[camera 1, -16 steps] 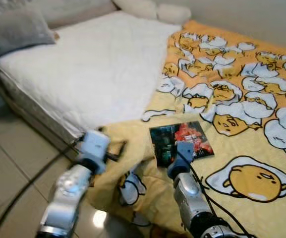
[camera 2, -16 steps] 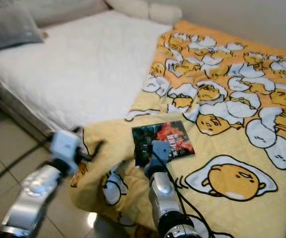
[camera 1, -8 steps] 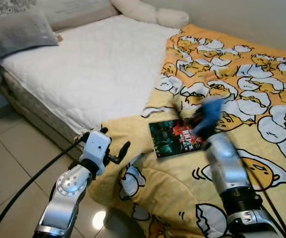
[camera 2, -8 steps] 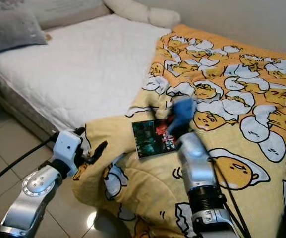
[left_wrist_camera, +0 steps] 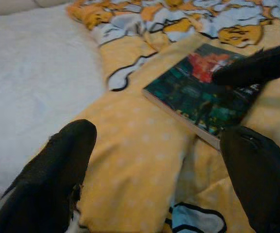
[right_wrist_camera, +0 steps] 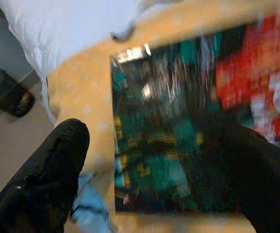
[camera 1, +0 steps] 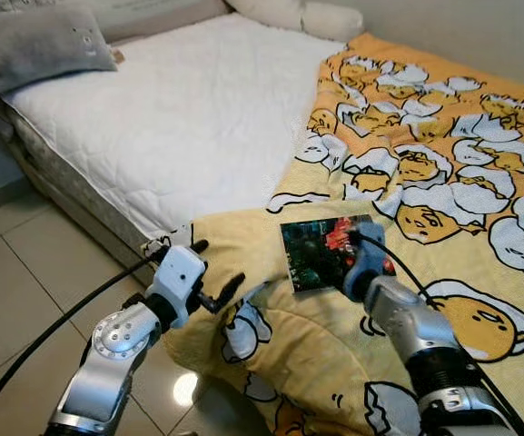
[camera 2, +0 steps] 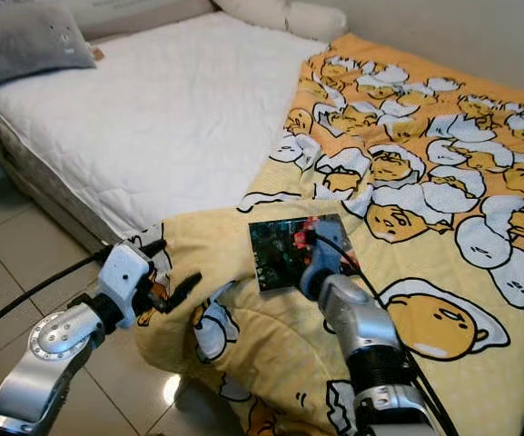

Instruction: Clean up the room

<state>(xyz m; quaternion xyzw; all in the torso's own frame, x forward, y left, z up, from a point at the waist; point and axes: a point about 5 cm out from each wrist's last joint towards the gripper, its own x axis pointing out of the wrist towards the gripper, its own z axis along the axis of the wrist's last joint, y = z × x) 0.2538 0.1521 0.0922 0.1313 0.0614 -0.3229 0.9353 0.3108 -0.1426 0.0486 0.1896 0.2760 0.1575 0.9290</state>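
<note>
Fingers wide apart on the right gripper (right_wrist_camera: 154, 160), one black finger either side of the dark, glossy paperback book with the teal and red cover (camera 1: 327, 254), poised right over it but not closed on it. The book lies flat on the yellow quilt printed with cartoon eggs (camera 1: 443, 154), near the quilt's rumpled front edge where it droops off the bed toward the pale tiled floor (camera 1: 25, 282).

Over on the other side, the left gripper (camera 1: 209, 289) is spread open too, holding nothing, hanging just off the quilt's drooping corner, pointed roughly toward the book. A black cable (camera 1: 53, 336) hangs in the air beside that arm.

Beyond the quilt, the bare white quilted mattress (camera 1: 180, 109) is uncovered, with a grey pillow (camera 1: 44, 41) at its far corner and cream pillows (camera 1: 307, 14) along the wall.

As for progress, I'd call it early: the book is not yet picked up, the quilt is bunched and half off, so grasping, lifting and putting away all look to be ahead.
</note>
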